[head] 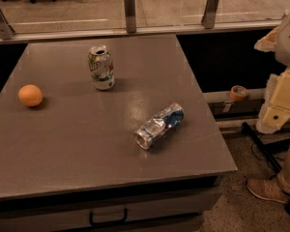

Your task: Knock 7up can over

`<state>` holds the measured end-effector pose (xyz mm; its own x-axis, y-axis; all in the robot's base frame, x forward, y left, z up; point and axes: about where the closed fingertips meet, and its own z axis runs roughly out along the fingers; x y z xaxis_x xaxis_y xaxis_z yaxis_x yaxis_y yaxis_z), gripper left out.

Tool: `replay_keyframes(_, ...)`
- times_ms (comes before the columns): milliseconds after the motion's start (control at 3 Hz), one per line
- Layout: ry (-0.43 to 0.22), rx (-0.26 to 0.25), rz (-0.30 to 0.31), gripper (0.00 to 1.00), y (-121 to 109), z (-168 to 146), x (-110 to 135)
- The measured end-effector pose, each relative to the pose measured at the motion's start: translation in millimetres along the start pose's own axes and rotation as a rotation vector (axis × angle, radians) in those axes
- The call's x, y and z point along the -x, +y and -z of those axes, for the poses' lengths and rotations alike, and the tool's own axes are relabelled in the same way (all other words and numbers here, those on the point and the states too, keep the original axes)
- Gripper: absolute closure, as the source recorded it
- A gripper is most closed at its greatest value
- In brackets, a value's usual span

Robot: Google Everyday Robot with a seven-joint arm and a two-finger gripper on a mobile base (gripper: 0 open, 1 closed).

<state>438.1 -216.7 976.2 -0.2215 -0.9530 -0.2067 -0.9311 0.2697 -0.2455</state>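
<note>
Grey table; gripper beyond its right edge

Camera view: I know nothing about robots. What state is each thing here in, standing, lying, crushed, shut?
7up can: upright, uncrushed, not yet knocked over.
Crushed blue and silver can: lying on its side, dented.
Orange: whole, resting near the left edge of the table.
Drawer: shut.
Gripper: off the table's right side, well apart from both cans.

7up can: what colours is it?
The can is green and white with a silver top, in the camera view. The claw hangs right of the table.
</note>
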Motion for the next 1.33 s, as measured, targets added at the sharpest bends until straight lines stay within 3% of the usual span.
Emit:
replay_keyframes(333, 0.0, 0.0, 0.0, 0.0, 0, 0, 0)
replay_keyframes(667, -0.087, 0.017, 0.008, 0.0, -1, -1, 19)
replay_keyframes(1000, -0.28, 0.053, 0.026, 0.0, -4, -18, 52)
replay_keyframes(1333, -0.521, 0.068, 0.025, 0.0, -3, -36, 101)
